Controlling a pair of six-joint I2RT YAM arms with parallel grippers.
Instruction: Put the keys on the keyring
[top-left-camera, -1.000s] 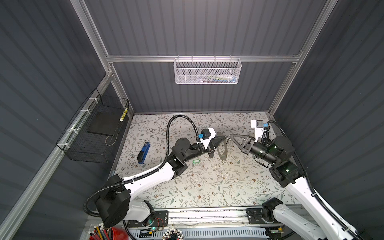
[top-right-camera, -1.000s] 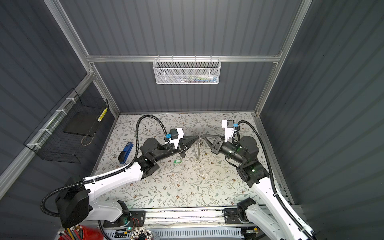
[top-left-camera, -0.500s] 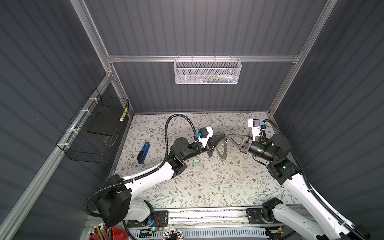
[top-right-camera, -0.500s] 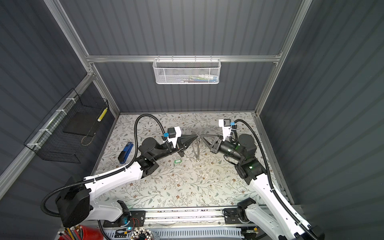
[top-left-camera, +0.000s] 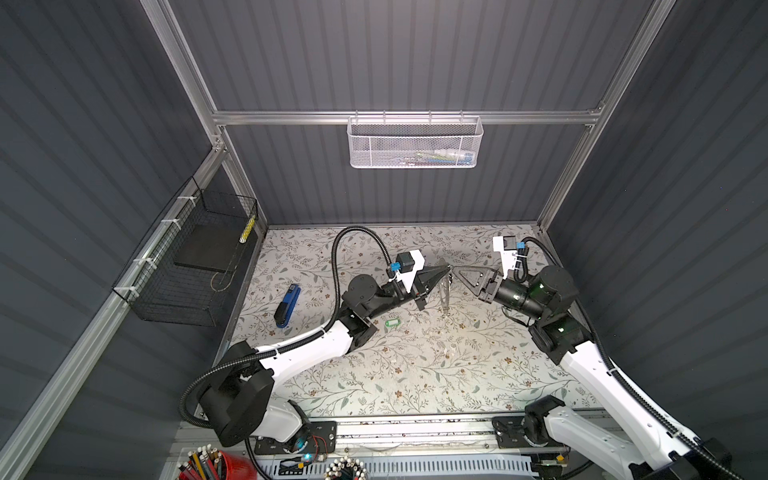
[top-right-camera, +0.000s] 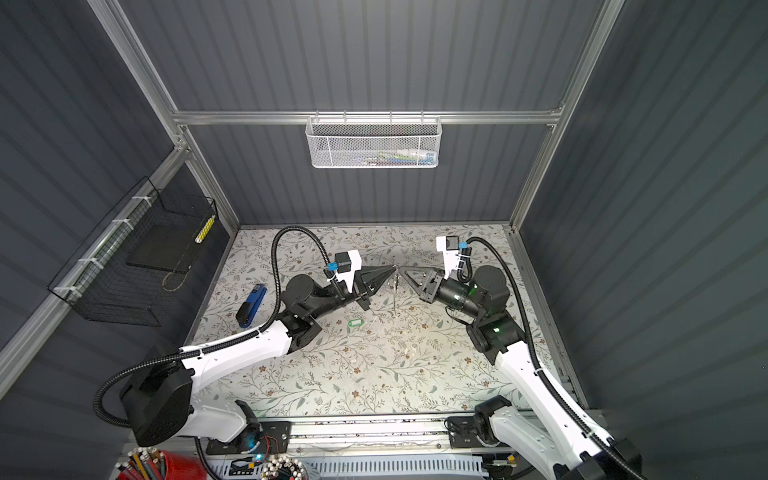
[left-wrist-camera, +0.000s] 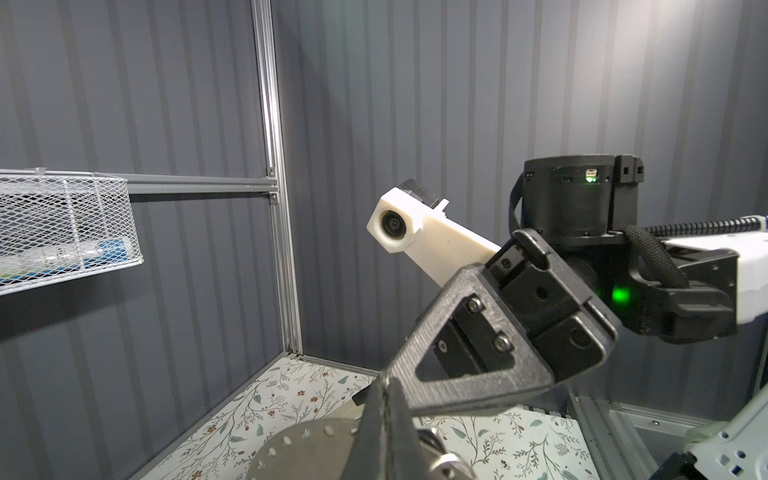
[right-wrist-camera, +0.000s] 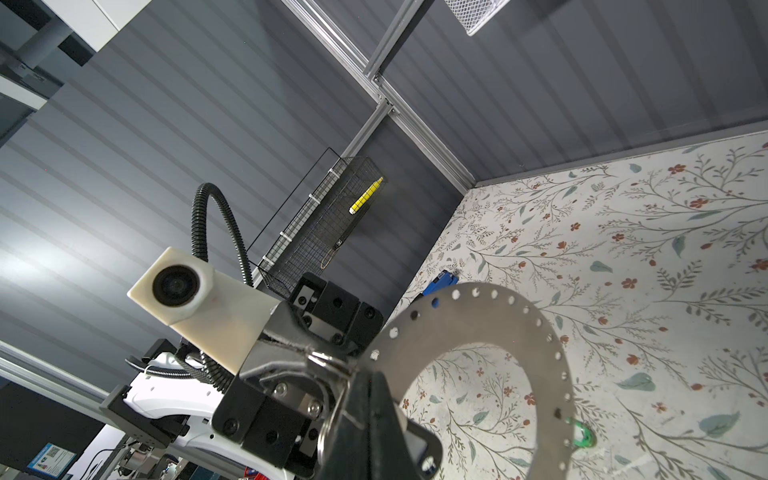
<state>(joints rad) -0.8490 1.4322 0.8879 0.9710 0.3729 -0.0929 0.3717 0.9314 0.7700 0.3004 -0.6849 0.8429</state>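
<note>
Both grippers have drifted toward the back wall, keyring carried between them.
Top views: left gripper (top-left-camera: 448, 270), jaws pressed together, pinches the top rim of the keyring (top-left-camera: 444, 291), which hangs edge-on above the table (top-left-camera: 415, 374); right gripper (top-left-camera: 456, 273), likewise pressed together, sits just beside it; green key tag (top-left-camera: 391, 322) lies on the table. Left wrist: the keyring's (left-wrist-camera: 299, 453) holed face shows. Right wrist: the green key tag (right-wrist-camera: 582, 436) shows past the keyring's (right-wrist-camera: 478, 320) rim.

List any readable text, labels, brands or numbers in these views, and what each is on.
Nothing reads clearly in any view. Candidates:
green key tag: white label, too small to read.
blue sign with a QR-style code, seen in the right wrist view: print blurred.
yellow marker in the black wire basket: markings too small to read.
blue stapler: no brand legible.
</note>
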